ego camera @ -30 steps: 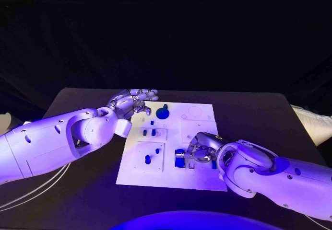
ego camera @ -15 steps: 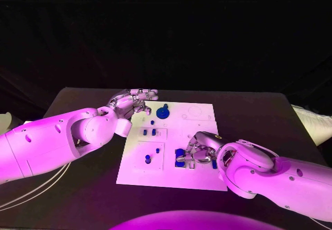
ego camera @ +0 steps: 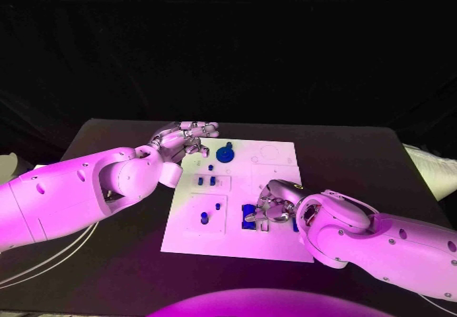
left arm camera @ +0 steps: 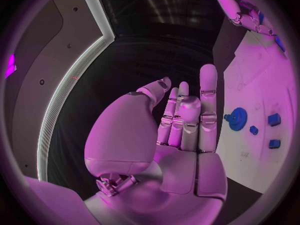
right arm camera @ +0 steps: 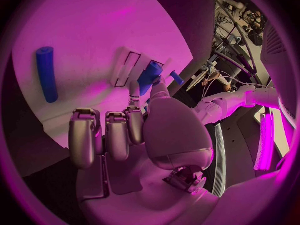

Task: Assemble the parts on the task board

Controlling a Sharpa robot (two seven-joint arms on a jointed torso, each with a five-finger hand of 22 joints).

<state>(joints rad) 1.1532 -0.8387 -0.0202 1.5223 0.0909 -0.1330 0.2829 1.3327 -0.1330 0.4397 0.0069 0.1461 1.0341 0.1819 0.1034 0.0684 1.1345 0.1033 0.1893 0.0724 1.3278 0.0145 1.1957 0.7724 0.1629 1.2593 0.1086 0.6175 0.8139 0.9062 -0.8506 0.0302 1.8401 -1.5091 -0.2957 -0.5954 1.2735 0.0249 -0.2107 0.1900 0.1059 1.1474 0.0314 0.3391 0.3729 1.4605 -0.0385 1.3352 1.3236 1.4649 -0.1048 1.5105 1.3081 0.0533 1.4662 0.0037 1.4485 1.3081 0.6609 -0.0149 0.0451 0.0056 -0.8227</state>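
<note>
Blue part (ego camera: 247,216) seemingly still pinched by right hand (ego camera: 274,206); unmoved.

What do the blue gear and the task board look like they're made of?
Blue gear: probably matte plastic, with an even colour, no glint and moulded-looking teeth. Task board: looks like smooth white plastic or painted sheet, flat with crisp cut recesses; I cannot tell which.

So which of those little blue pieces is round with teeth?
The blue toothed gear at the white task board's far edge; the others are blocky or rod-shaped.
</note>
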